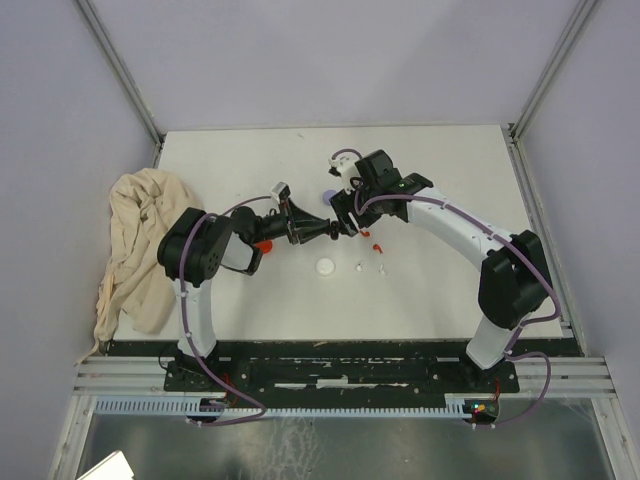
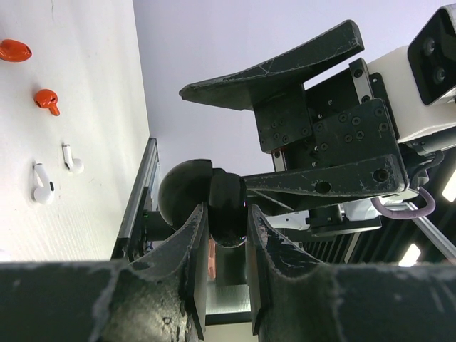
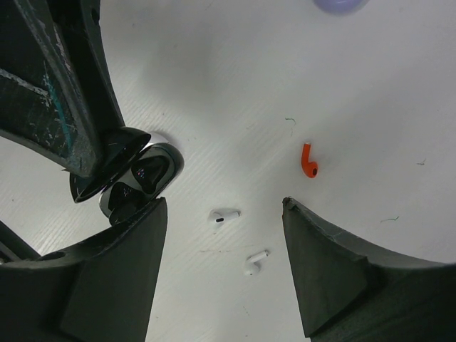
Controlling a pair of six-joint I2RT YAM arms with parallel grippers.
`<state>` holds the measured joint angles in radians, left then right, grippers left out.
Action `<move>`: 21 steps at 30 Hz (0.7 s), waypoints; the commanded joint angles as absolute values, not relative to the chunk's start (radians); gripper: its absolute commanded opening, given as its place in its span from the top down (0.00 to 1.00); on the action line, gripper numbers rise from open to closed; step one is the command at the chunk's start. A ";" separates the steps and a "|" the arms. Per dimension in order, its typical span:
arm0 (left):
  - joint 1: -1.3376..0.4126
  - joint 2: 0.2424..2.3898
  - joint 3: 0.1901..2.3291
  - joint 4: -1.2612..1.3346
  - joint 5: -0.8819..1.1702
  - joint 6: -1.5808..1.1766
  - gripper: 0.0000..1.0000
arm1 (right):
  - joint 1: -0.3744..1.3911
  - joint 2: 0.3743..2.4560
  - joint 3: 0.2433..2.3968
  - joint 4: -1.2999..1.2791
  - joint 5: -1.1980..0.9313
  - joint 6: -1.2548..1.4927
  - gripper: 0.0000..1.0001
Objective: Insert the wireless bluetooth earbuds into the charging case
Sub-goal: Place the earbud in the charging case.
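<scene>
My left gripper (image 1: 336, 228) (image 2: 226, 212) is shut on an open black charging case (image 2: 187, 189), held above the table. In the right wrist view the case (image 3: 144, 173) shows two black earbuds (image 3: 153, 169) lying in its wells. My right gripper (image 1: 352, 214) (image 3: 223, 204) is open and empty, just beside and above the case. Two white earbuds (image 3: 225, 215) (image 3: 255, 262) lie on the table below it, also seen in the left wrist view (image 2: 43, 184). A red earbud (image 3: 308, 161) lies further off. Two red earbuds (image 2: 47, 98) (image 2: 14, 50) show in the left wrist view.
A white round case (image 1: 325, 268) lies near the white earbuds. A lilac disc (image 1: 328, 197) (image 3: 340, 3) lies behind the grippers. A red piece (image 1: 263, 243) shows under the left arm. A beige cloth (image 1: 140, 245) is heaped at the table's left edge.
</scene>
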<state>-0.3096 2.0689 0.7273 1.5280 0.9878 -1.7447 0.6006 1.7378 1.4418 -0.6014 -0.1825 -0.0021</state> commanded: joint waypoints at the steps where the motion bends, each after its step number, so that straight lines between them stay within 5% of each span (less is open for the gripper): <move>1: -0.311 2.082 0.759 1.729 0.963 -1.732 0.97 | 0.614 1.697 1.452 -0.578 -0.197 -0.009 0.27; 21: -0.283 2.071 0.731 1.728 0.866 -1.762 0.97 | 0.617 1.537 1.260 -0.380 -0.033 0.070 0.28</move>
<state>-0.2977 2.1017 0.7429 1.5280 0.9127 -1.7454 0.6140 1.6550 1.3521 -0.5346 -0.1177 0.0166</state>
